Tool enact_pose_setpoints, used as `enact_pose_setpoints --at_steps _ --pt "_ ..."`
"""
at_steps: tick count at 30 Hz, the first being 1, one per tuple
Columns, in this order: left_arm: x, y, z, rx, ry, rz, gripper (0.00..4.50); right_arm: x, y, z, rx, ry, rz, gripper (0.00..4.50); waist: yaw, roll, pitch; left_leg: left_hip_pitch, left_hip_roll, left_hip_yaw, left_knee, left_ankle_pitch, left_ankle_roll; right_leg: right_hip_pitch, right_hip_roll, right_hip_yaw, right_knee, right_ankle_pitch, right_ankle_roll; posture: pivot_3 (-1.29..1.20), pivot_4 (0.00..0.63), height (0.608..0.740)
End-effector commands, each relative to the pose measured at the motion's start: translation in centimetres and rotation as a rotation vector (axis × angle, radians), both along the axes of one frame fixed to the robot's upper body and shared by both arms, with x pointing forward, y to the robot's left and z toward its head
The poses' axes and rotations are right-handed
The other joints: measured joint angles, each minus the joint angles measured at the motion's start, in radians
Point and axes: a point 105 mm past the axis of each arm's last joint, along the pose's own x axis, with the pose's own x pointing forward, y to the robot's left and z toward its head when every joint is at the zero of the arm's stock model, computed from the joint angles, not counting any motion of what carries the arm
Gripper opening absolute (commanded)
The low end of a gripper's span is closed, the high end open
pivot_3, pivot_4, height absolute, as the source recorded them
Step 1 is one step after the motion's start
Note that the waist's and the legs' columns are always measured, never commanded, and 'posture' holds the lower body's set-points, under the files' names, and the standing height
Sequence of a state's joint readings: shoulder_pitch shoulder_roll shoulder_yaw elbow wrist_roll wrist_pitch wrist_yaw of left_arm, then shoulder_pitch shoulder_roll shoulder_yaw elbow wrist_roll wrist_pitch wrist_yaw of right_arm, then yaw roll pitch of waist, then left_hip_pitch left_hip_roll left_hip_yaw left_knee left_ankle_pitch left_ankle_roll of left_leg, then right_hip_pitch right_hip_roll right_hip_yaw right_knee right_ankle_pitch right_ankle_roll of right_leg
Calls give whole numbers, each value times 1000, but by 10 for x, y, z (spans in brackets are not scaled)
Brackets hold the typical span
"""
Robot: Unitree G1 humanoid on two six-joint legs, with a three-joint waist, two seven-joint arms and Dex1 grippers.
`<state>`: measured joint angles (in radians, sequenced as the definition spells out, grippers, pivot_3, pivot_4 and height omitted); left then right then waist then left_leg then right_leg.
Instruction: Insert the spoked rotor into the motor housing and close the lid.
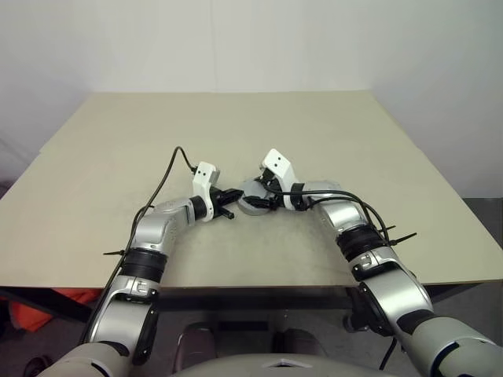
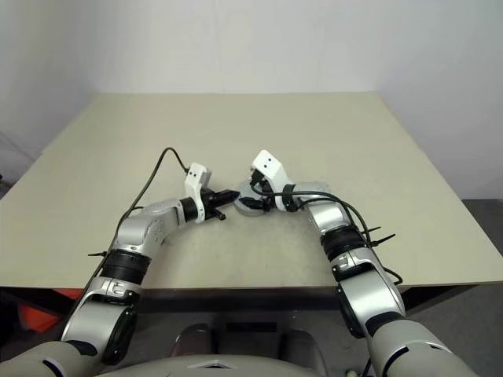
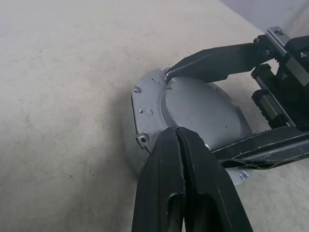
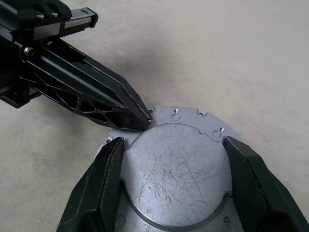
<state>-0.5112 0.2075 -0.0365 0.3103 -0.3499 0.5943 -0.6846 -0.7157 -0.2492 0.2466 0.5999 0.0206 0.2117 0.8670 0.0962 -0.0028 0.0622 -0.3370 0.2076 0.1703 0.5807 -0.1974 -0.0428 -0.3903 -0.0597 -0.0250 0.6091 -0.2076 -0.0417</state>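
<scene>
Currently both arms meet near the middle of the beige table (image 1: 354, 141), a little toward the robot's side. The lid (image 4: 176, 174) sits there as a dull grey disc, smooth scratched face with a raised round centre turned up, small screw holes and notches round its outer flange. It appears to lie on top of the housing (image 3: 129, 152), of which just a bit of grey wall shows under the flange (whether it is fully seated I cannot tell).

Right gripper (image 4: 176, 186): fingers spread wide, one on each side of the lid's raised centre, tips on or just above the flange. Whether they press on it is not clear.

Left gripper (image 3: 179, 137): fingers pressed together, nothing between them. The closed tip touches, or nearly touches, the lid's flange at the edge of the raised centre, coming in from the side opposite the right gripper's wrist.

Table around the parts is bare beige surface.
</scene>
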Motion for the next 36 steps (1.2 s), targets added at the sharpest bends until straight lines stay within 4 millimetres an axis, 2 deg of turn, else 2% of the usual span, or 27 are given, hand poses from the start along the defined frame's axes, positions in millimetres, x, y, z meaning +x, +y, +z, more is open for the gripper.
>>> enact_pose_setpoints --at_steps 1,2,3,8,11,17,21,23,24,27,31,36 --pt "0 -7 12 3 -44 -28 0 1 -10 1 -25 14 -8 4211 1 0 0 0 0 0 0 0 0 0 0 0 0 0 0 0 0 740" --pt "1 -7 13 4 -47 -28 0 0 -9 2 -22 5 0 4462 1 0 0 -1 0 0 0 0 0 0 0 0 -1 0 0 0 0 740" --pt "1 -7 14 4 -49 -29 0 0 -8 7 -4 -20 -2 4489 1 0 0 -1 0 0 0 0 0 0 0 0 -1 1 -1 0 0 740" --pt "2 -8 17 4 -57 -30 0 3 -11 31 43 -90 -21 4489 1 0 0 -8 0 0 -1 0 1 -7 0 0 -2 3 -5 0 0 740" --pt "2 -8 17 4 -59 -32 0 -2 -14 51 83 -115 12 4489 3 0 1 -13 0 0 -1 0 1 -11 0 0 -2 3 -5 0 0 740" --pt "3 -12 18 -3 -62 -48 0 -12 -23 93 172 -177 27 4489 3 1 1 -13 0 0 -1 0 1 -12 0 0 -3 3 -5 0 0 740" --pt "1 -17 20 -10 -66 -74 0 -6 -33 118 322 -120 -81 4489 4 1 1 -13 0 0 -1 0 1 -12 0 0 -3 3 -5 0 0 740" --pt "1 -20 21 -12 -71 -82 0 9 -53 113 394 8 -243 4489 4 1 1 -13 0 0 -1 0 1 -12 0 0 -3 3 -5 0 0 740" --pt "1 -21 21 -12 -74 -87 0 13 -69 100 438 137 -334 4489 6 1 1 -13 0 0 -1 0 1 -12 0 0 -3 3 -5 0 0 740" --pt "1 -22 22 -11 -80 -96 0 4 -95 69 493 415 -458 4489 18 1 1 -14 -1 0 -1 2 -2 -11 0 0 -3 3 -5 0 0 740" --pt "1 -23 23 -8 -85 -99 0 -13 -108 45 487 614 -517 4489 27 2 1 -14 -2 0 -2 2 -2 -12 -1 0 -3 2 -4 0 0 740" --pt "1 -21 23 -3 -90 -101 0 -26 -109 31 497 736 -534 4489 31 3 1 -14 -1 0 -3 2 -3 -13 0 0 -2 2 -4 0 0 740"
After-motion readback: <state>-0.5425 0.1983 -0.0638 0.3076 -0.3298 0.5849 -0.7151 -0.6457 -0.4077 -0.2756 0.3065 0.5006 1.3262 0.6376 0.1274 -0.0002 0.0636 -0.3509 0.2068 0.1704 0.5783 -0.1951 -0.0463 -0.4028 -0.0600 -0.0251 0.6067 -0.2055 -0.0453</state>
